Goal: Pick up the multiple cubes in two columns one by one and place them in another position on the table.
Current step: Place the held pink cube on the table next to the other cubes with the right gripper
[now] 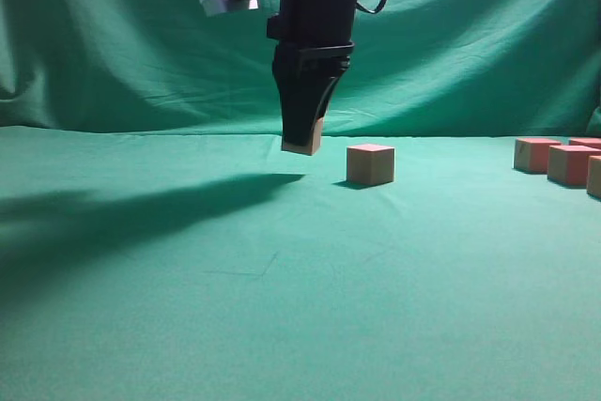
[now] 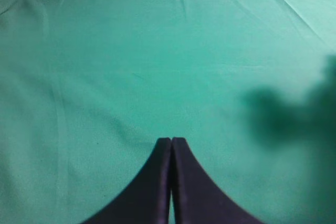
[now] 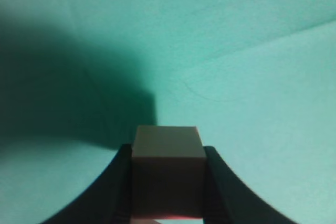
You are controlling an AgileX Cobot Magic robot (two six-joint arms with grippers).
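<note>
My right gripper (image 1: pixel 302 133) is shut on a tan wooden cube (image 1: pixel 304 143) and holds it just above the green cloth, to the left of a single tan cube (image 1: pixel 370 164) resting on the cloth. In the right wrist view the held cube (image 3: pixel 168 166) fills the gap between the black fingers (image 3: pixel 168 150). Several more cubes, reddish on top, stand at the far right (image 1: pixel 536 154) (image 1: pixel 572 164). My left gripper (image 2: pixel 171 141) is shut and empty over bare cloth; it does not show in the exterior view.
The green cloth (image 1: pixel 235 307) covers the table and rises as a backdrop behind. The right arm's shadow (image 1: pixel 122 213) lies on the left half. A dark shadow also falls at the right of the left wrist view (image 2: pixel 294 114).
</note>
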